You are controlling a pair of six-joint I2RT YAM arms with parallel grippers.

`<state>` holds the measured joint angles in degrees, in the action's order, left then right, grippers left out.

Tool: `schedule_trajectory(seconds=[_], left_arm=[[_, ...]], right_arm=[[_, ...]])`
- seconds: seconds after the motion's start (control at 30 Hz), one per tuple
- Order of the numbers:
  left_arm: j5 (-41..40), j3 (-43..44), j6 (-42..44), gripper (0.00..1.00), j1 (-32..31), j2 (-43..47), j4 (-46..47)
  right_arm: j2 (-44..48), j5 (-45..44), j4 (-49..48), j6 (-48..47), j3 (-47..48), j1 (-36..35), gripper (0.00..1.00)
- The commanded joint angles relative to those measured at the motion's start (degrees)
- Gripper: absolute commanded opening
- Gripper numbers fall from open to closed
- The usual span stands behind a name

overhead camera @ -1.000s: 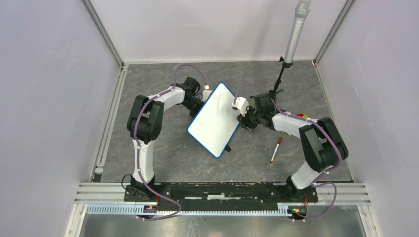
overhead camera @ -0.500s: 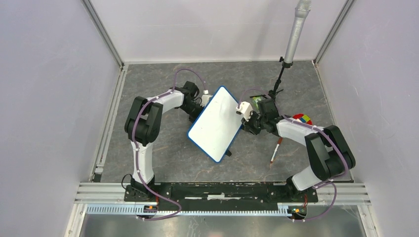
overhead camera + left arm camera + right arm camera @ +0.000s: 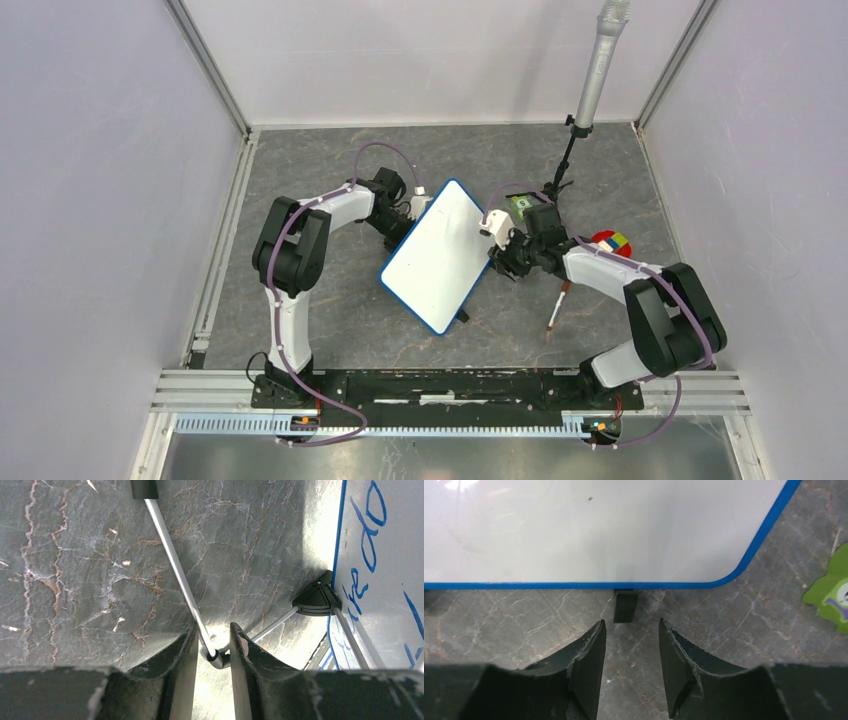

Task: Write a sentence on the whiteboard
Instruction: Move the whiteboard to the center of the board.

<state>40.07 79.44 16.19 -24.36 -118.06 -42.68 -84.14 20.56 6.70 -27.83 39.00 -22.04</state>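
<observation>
Top view first: the whiteboard (image 3: 435, 255) sits about mid-table (image 3: 330, 300), turned so its long axis runs from 1 o'clock to 7 o'clock. It has a thin blue frame with rounded corners and a glossy white face. The face looking at this camera is blank, and I can't spot any lettering on it. The left gripper (image 3: 408, 212) is tucked against the board's long edge at about 11 o'clock from its centre, and the right gripper (image 3: 497, 258) is at the opposite edge, around 3 o'clock. A marker (image 3: 558, 305) lies flat on the table at roughly 4 o'clock from the board, well apart from both grippers.

Left wrist cam: I'm looking at the board's other side (image 3: 392, 605) over at 3 o'clock, and it has blue handwriting (image 3: 372, 535) on it, loopy strokes I can't read. A thin wire stand (image 3: 172, 550) runs from 12 o'clock down to a bend that sits right in the left gripper (image 3: 213, 630). The fingers (image 3: 182, 660) are narrow around that bend, but the gap looks wider than the wire, so it isn't pinched. A black corner bracket (image 3: 316, 599) joins the wire to the frame.

Right wrist cam: the board's blank face (image 3: 599, 535) fills the top, with just a tiny dark speck on it and the blue edge running across. One small black foot (image 3: 625, 606) pokes out under the edge at 12 o'clock, just ahead of the right gripper (image 3: 632, 625). Its fingers (image 3: 589, 655) are moderately apart with nothing between them. A green sticker (image 3: 831, 592) is at 3 o'clock.
</observation>
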Motion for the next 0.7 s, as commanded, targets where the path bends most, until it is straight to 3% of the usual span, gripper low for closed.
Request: schedule_trajectory(seconds=[0.0, 0.23, 0.43, 0.6, 0.67], left_arm=[[-2.26, -0.02, 2.14, 0.38, -0.54, 0.47, -0.87], [-2.17, 0.75, 1.48, 0.42, -0.52, 0.11, -0.92], [-2.09, 0.31, -0.28, 0.42, -0.43, 0.32, 0.32], [-1.06, -0.12, -1.21, 0.43, -0.44, 1.22, 0.85], [-0.81, -0.38, -1.44, 0.43, -0.43, 1.65, 0.85]], right_arm=[[-2.87, -1.2, -0.87, -1.8, 5.03, -0.09, 0.49], [-6.76, 1.36, -0.27, -0.82, 7.9, -0.89, 0.44], [-5.9, 1.31, 0.57, -0.28, 4.81, -1.07, 0.25], [-2.14, 1.26, 0.89, 1.89, 0.36, -1.5, 0.0], [-0.3, 0.77, 1.08, 3.57, -1.66, -1.97, 0.0]])
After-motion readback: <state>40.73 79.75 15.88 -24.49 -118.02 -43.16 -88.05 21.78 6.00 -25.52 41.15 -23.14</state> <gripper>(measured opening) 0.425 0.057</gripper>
